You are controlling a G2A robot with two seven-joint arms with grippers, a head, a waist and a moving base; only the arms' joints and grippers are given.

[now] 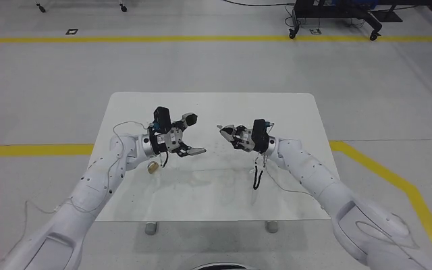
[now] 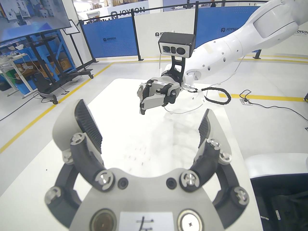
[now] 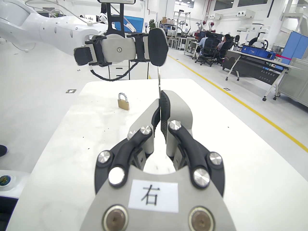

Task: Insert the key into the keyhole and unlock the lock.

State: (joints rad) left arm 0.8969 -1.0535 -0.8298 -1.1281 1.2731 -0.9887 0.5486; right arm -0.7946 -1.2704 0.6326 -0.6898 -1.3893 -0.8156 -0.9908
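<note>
A small brass padlock [image 3: 123, 102] with a silver shackle rests on the white table [image 1: 290, 111]; from above the padlock [image 1: 153, 166] lies beside my left forearm, near the table's left side. My right gripper [image 3: 160, 97] is shut on the key [image 3: 159, 82], whose thin metal blade sticks out past the fingertips. It hovers over the table's middle [image 1: 221, 129]. Facing it a short way off, my left gripper [image 1: 194, 135] is open and holds nothing. In the left wrist view its ribbed pads [image 2: 87, 126] stand wide apart, with the right gripper [image 2: 144, 106] beyond them.
A black cable loop [image 1: 257, 177] hangs from the right wrist over the table. Bare table surface stretches in front of both grippers and toward the right side. Yellow floor lines run beyond the table edges.
</note>
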